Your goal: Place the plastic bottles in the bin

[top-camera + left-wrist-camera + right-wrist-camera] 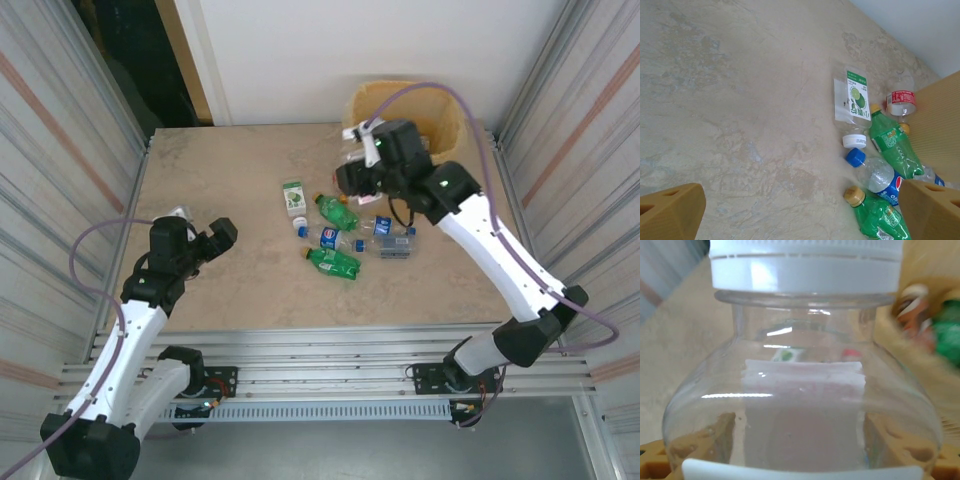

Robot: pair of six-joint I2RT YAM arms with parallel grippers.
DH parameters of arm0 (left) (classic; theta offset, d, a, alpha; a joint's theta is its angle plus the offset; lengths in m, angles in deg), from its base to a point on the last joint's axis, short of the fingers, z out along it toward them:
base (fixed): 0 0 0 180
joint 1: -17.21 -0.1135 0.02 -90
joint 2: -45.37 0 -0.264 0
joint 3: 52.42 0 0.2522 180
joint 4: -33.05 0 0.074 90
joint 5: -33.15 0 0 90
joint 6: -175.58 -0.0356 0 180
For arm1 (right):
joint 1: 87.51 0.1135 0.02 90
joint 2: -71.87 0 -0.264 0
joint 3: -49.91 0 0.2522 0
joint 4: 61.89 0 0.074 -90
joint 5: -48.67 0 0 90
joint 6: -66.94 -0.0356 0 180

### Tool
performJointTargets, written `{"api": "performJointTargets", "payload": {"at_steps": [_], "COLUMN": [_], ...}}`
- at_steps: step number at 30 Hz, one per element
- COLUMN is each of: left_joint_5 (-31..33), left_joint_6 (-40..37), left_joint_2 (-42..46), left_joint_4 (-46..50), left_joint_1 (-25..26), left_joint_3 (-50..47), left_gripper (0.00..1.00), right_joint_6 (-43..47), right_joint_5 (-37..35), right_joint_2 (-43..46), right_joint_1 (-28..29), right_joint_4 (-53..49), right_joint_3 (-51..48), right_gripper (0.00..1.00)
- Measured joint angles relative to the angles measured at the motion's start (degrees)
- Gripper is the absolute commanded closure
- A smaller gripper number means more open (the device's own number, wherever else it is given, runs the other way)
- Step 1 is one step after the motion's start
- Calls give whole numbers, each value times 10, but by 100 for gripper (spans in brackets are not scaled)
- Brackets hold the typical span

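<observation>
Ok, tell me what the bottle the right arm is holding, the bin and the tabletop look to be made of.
Held bottle: clear glossy plastic, see-through with sharp highlights, under an opaque white cap. Bin: looks like matte yellow-beige plastic, though the overhead view leaves it open. Tabletop: beige, mottled stone-like pattern, low sheen; possibly laminate.

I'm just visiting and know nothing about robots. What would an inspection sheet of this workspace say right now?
Surface: beige marbled table.
Job's things: several bottles lying loose mid-table; one clear white-capped bottle held near the rim of the bin.
Clutter: nothing seen.
Grippers: left gripper open, empty; right gripper shut on the clear white-capped bottle.
Cables: purple cables hang in loose loops.
Surroundings: corrugated metal walls at the sides, white wall behind.
</observation>
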Motion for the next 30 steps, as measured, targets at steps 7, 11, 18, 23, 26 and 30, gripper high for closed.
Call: {"api": "performJointTargets", "payload": {"at_steps": [7,11,18,23,26,30], "left_joint_5": [-6,-6,-6,-12,-14,-15], "left_joint_6": [0,0,0,0,0,0], "left_joint_2": [0,0,3,4,4,4], "left_joint_4": [0,0,0,0,0,0], "left_joint_1": [-3,-4,-4,-4,-4,-4], "left_joint_3": [0,0,0,0,0,0], "left_gripper": [1,1,1,1,1,1], "right_joint_6": [5,6,7,9,11,16], "right_joint_5": [11,28,52,58,58,58], "right_joint_2": [8,-7,-109,-196,-230,-257], "right_joint_1": [-80,-142,-223,-249,-256,-259], "right_joint_4": [4,4,-8,-33,-50,-75], "right_joint_3": [85,136,243,296,303,303], "right_gripper": [65,65,65,65,64,62]}}
